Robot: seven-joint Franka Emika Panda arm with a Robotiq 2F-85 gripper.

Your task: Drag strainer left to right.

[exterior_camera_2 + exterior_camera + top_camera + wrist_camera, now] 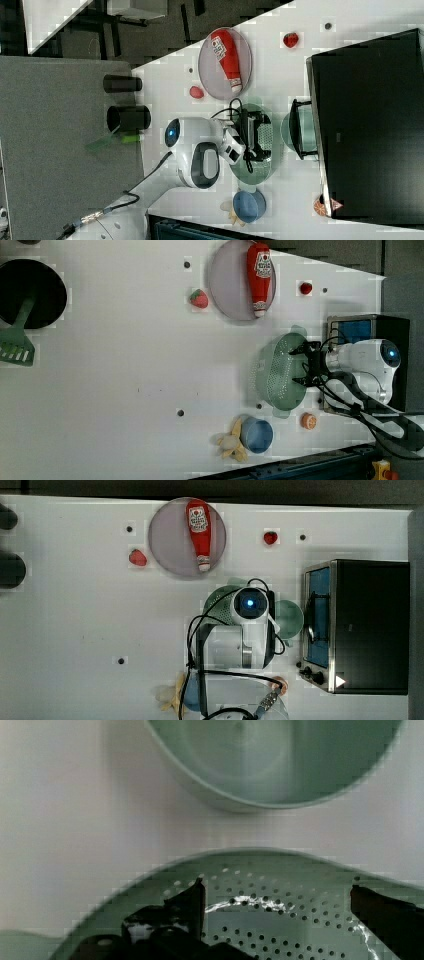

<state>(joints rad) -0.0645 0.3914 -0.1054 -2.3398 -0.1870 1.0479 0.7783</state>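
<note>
The white tabletop [125, 375] carries everything here. In the left view the black toaster oven [367, 327] sits at about 3 o'clock from the middle of the tabletop, and the strainer [277, 372] lies just beside it toward the centre, open side up. The grey plate [232, 285] with the ketchup bottle [260, 277] sits at 12 o'clock from the strainer, well apart; the blue bowl [257, 435] is near, at 6 o'clock. In the top view a teal mug [290, 617] stands between strainer and oven, at 3 o'clock from the arm's wrist.

The end effector [305, 365] hangs over the strainer's bowl with its jaws spread fully wide and nothing between them; the wrist view shows both black fingers [190, 905] inside the perforated basin, with the mug's rim just beyond the strainer's wall.

The step in hand looks like letting go and drawing away after the drag. To do it well, I judge the fingers should straddle or press the strainer's wall low enough not to slip, then pull level and slowly so the light plastic does not tip. The mug and the oven crowd one side, so the path should be picked to avoid shoving the mug
</note>
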